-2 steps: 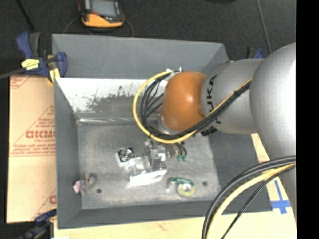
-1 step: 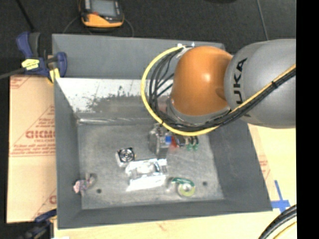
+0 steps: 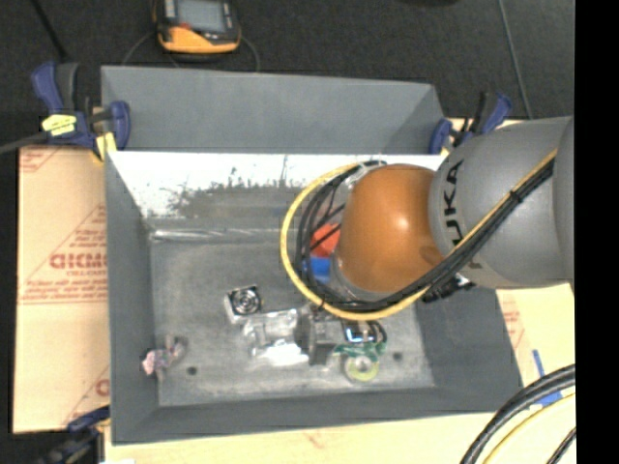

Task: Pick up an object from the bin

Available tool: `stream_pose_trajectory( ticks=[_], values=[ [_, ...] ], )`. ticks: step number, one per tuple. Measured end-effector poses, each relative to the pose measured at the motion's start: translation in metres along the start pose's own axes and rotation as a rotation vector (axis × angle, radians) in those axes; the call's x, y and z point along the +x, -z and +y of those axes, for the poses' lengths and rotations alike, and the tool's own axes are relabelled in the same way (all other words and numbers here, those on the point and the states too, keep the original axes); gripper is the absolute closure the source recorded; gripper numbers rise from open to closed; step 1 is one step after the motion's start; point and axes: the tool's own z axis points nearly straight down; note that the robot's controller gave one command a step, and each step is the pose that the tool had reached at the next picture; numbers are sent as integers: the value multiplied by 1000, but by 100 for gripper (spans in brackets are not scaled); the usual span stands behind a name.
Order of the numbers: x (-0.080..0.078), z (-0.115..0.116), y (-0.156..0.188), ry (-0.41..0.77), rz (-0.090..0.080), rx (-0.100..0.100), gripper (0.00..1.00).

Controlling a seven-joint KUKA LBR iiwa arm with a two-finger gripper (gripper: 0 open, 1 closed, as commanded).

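Grey bin (image 3: 193, 259), gripper (image 3: 319, 341) half-hidden beneath arm (image 3: 503, 211)

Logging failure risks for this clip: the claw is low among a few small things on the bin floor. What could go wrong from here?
1. The claw sits tight between a clear crumpled wrapper and a green-and-yellow round thing; it may catch both, or push one aside.
2. The wrapper looks thin and glossy, so it could slip out on lifting.
3. This cluster lies near the bin's lower wall, so a nudge might wedge things against it.
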Motion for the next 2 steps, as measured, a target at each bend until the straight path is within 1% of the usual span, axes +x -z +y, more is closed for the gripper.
stream_pose_trajectory(
  ticks=[1, 2],
  values=[
    [-8, 20, -58, 81, -21, 10, 100],
    [12, 30, -16, 74, -13, 2, 100]
  ],
)
